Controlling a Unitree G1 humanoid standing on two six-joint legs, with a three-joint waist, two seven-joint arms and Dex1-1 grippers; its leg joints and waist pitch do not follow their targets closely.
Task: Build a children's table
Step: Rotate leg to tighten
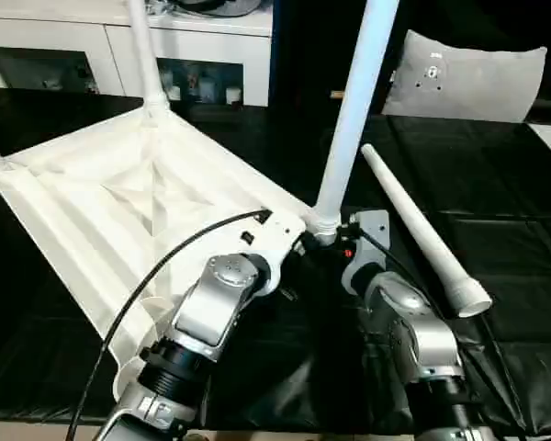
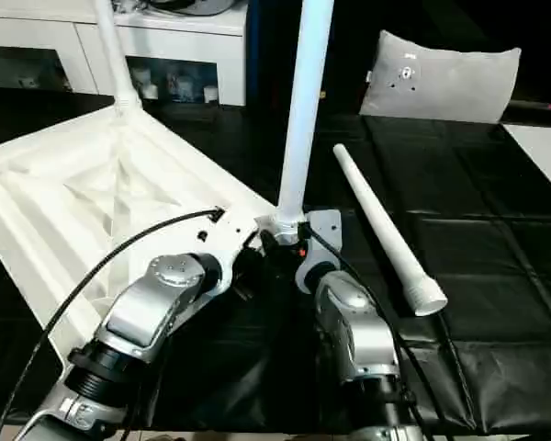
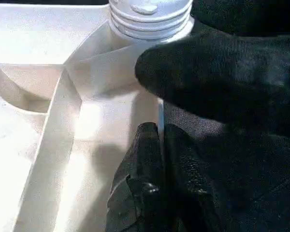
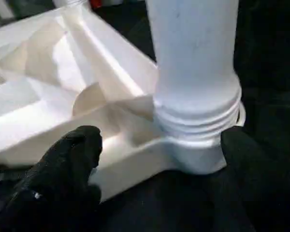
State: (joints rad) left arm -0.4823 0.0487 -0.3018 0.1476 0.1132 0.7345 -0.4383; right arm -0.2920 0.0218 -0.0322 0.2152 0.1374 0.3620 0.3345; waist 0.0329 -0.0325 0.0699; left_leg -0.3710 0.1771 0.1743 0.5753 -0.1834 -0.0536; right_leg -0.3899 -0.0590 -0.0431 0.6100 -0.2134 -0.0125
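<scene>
Two grippers [image 4: 159, 159] [image 3: 159, 159] at upturned table's [image 1: 119, 202] near-corner leg [image 1: 354, 110].

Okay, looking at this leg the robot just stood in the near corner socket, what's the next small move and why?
Probably open the right pincer further and back it off the upright white plastic leg: its ribbed collar rests on the corner socket, so it looks seated.

Black sheeting [image 1: 496, 211] spread over the work surface, creased. Behind it, white cabinet [image 1: 211, 55] with small items on shelves. Grey cushion [image 1: 468, 78] propped beside.
</scene>
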